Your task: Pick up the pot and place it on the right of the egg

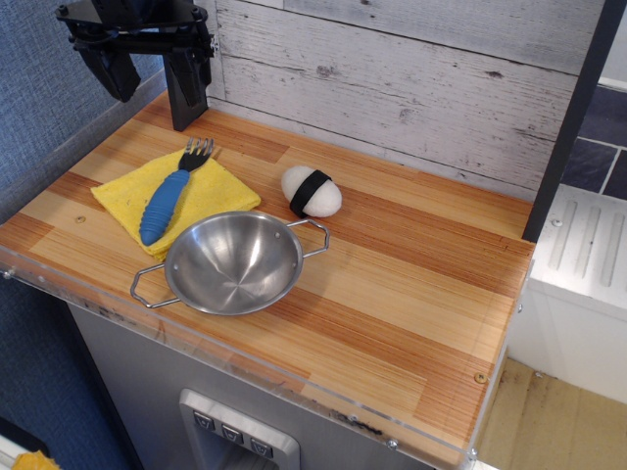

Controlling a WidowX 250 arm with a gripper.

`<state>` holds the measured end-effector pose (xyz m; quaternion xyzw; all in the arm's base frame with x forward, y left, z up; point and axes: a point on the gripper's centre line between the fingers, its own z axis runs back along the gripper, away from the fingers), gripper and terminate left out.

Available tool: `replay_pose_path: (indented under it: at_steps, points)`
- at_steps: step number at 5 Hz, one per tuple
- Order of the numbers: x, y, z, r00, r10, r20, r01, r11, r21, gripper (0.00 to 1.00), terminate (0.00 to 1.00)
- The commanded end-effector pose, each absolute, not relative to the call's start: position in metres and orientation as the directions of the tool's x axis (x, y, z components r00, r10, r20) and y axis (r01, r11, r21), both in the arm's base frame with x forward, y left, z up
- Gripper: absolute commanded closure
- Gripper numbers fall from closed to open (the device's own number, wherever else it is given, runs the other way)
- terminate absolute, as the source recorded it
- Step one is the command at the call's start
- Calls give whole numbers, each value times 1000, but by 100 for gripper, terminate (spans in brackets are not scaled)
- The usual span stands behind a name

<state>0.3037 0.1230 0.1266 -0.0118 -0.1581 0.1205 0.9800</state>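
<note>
The shiny steel pot (233,262) sits upright on the wooden counter near its front edge, its two wire loop handles pointing left-front and right-back. The white egg with a black band (312,191) lies just behind and to the right of the pot, close to its right handle. My gripper (149,78) hangs at the back left corner, well above and behind the pot. Its two black fingers are spread apart with nothing between them.
A yellow cloth (211,191) lies left of the pot with a blue-handled fork (168,201) on it. A whitewashed plank wall runs behind the counter (411,284). A dark post (578,108) stands at the right edge, with a white sink area (588,255) beyond it.
</note>
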Motion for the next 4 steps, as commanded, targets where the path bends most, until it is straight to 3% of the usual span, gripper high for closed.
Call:
replay_pose_path:
  at_steps: [1, 3, 4]
  points:
    - [304, 123, 127, 921, 240, 307, -232, 971, -61, 0, 0]
    - [289, 113, 105, 933, 213, 291, -180, 974, -139, 0, 0]
    - [276, 108, 93, 956, 168, 240, -120, 972, -201, 0, 0]
